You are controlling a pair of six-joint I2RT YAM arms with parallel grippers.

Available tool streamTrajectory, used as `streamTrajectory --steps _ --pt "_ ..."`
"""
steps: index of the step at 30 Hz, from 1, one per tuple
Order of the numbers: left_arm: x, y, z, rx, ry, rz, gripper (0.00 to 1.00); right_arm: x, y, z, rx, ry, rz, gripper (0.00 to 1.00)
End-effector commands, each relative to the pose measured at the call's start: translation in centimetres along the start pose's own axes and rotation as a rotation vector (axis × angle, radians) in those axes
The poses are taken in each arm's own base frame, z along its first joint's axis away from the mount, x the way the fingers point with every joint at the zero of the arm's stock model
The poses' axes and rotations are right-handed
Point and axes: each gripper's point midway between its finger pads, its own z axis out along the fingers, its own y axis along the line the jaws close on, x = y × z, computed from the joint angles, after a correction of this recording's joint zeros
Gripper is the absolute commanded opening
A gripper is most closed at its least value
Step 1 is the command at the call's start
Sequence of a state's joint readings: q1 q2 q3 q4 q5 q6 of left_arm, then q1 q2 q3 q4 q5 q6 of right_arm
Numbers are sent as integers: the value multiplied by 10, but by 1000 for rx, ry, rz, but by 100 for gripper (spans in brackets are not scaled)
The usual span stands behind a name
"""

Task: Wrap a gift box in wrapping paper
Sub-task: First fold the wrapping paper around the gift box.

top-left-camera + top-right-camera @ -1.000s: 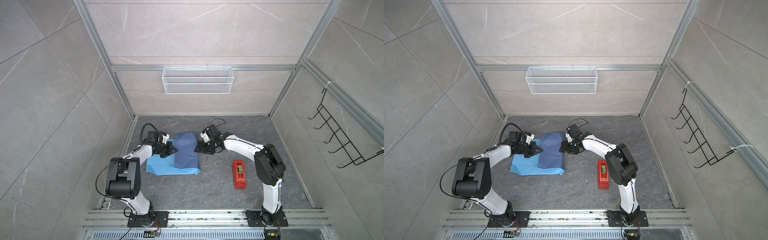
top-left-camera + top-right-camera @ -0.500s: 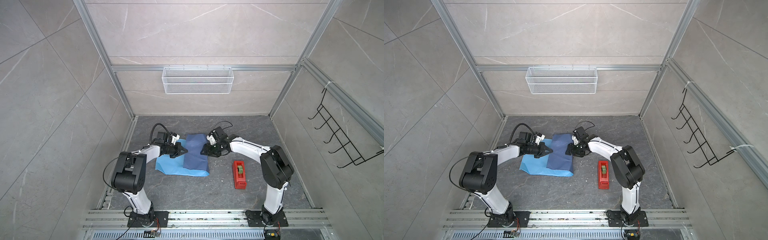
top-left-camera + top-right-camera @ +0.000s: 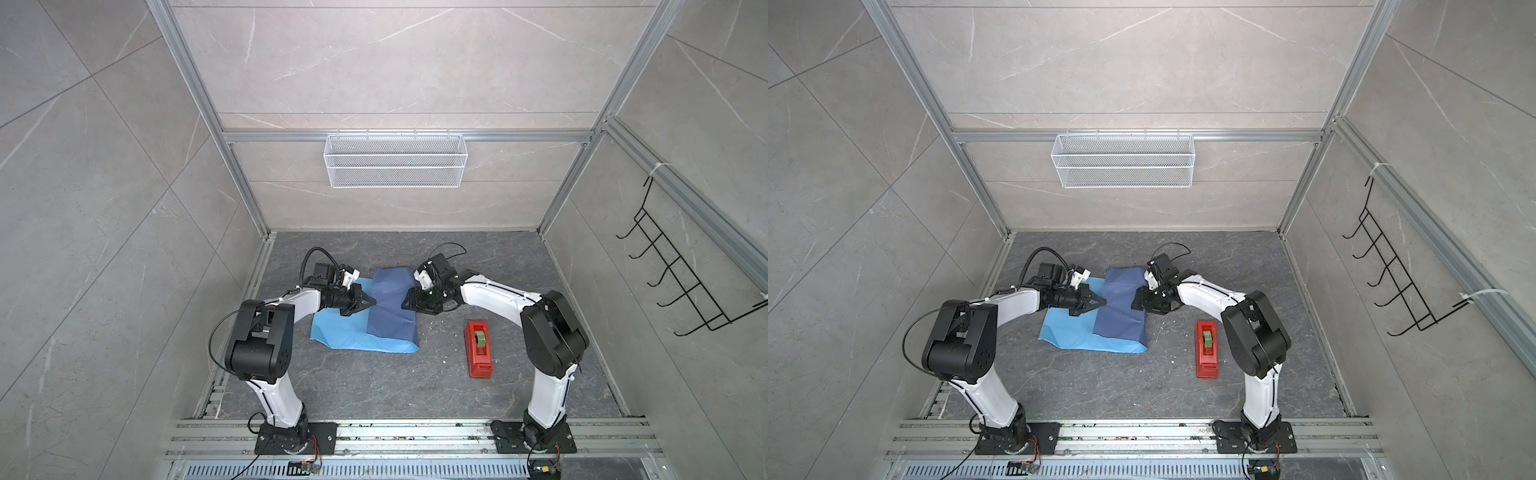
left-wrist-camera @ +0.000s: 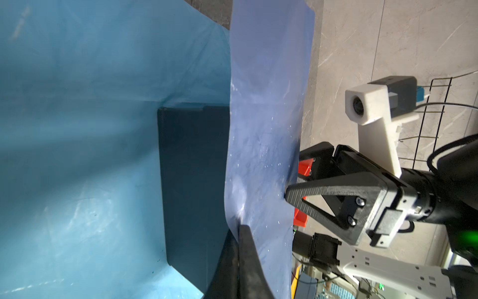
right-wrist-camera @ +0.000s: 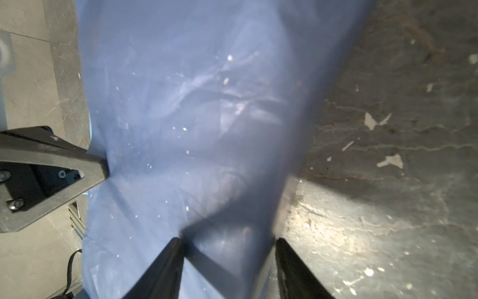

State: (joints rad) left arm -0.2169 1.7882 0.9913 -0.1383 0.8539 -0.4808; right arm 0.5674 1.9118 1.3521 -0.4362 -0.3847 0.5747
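Note:
The wrapping paper [image 3: 353,332] lies on the floor between both arms, light blue face up, with a darker blue flap [image 3: 390,303] folded over the gift box. Only the box's dark side [image 4: 191,181] shows, under the flap in the left wrist view. My left gripper [image 3: 372,302] is shut on the flap's free edge [image 4: 239,227]. From the opposite side my right gripper [image 3: 404,305] closes round the paper-covered box edge, a finger touching each side [image 5: 226,246]. Both top views show the same, with the paper [image 3: 1075,332] between the grippers.
A red tape dispenser [image 3: 480,349] lies on the floor to the right of the paper, near the right arm's base. A white wire basket [image 3: 395,160] hangs on the back wall. A black hook rack [image 3: 681,286] hangs on the right wall.
Both grippers have moved to the right together, carrying the paper and the covered box toward the tape dispenser. The right jaws have narrowed a little.

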Motion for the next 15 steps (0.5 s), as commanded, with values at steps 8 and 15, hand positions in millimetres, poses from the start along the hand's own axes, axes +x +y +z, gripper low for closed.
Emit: streamTrajectory --steps 8,15 --pt "72 48 44 -310 247 -48 0 -12 -13 -18 29 -14 -6 59" --pt "72 58 41 -326 235 -65 0 -4 -18 -55 36 -60 -8 62"
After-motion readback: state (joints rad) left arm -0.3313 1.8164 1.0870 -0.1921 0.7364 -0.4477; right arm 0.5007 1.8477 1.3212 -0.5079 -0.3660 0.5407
